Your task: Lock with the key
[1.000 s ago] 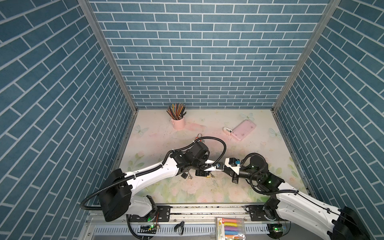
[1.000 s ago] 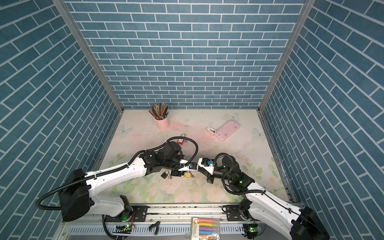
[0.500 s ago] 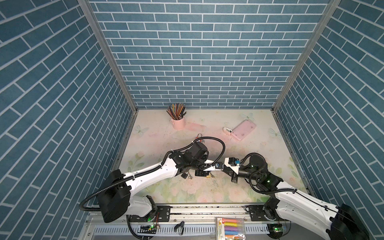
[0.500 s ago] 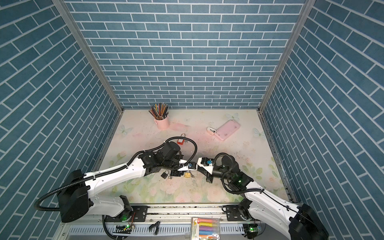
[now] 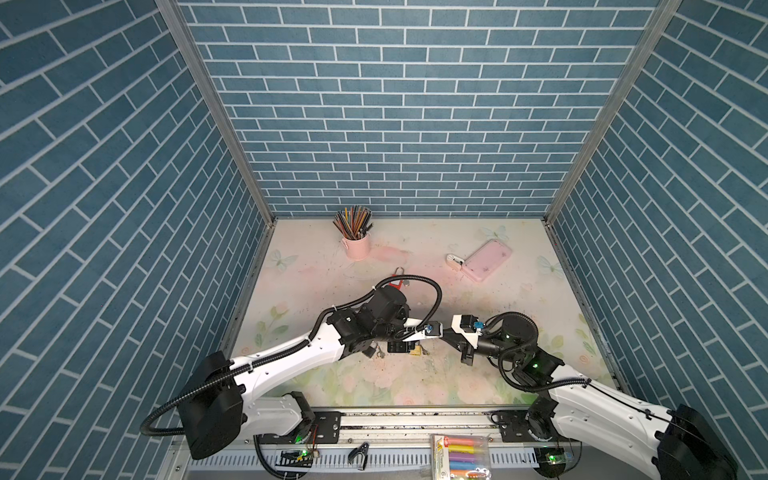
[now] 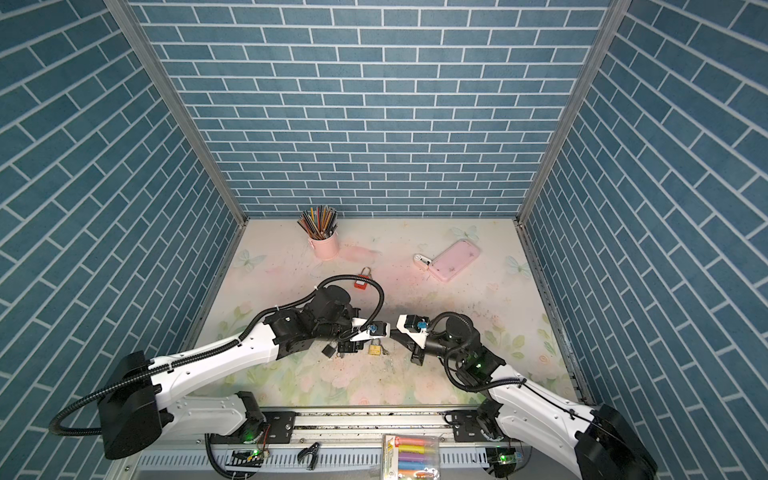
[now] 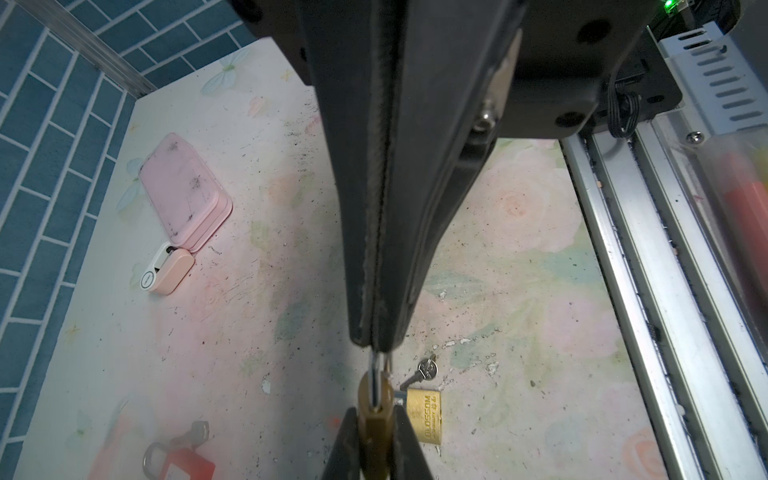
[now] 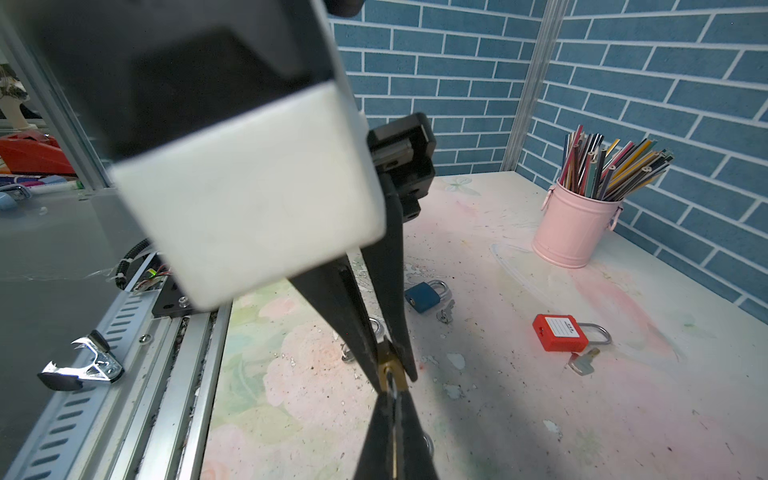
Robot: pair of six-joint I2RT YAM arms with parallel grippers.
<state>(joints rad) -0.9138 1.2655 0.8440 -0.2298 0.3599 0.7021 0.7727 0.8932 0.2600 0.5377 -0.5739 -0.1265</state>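
A brass padlock point(image 7: 375, 432) hangs in the air between my two grippers above the front middle of the table. My left gripper point(image 7: 375, 411) is shut on its brass body. My right gripper point(image 7: 376, 345) is shut on the key in the padlock. The right wrist view shows the same hold: the right gripper point(image 8: 392, 388) on the key, the left gripper point(image 8: 390, 368) on the brass body point(image 8: 388, 361). In a top view the left gripper point(image 6: 384, 334) and right gripper point(image 6: 394, 332) meet tip to tip. A small silver key point(image 7: 424, 370) lies on the table beside a second brass padlock point(image 7: 424, 415).
A red padlock point(image 6: 362, 280) with its key point(image 8: 582, 361) lies behind the left arm. A blue padlock point(image 8: 426, 295) lies near the left arm. A pink pencil cup point(image 5: 356, 245) stands at the back, a pink case point(image 5: 486, 259) at the back right. A metal rail point(image 5: 415, 419) runs along the front.
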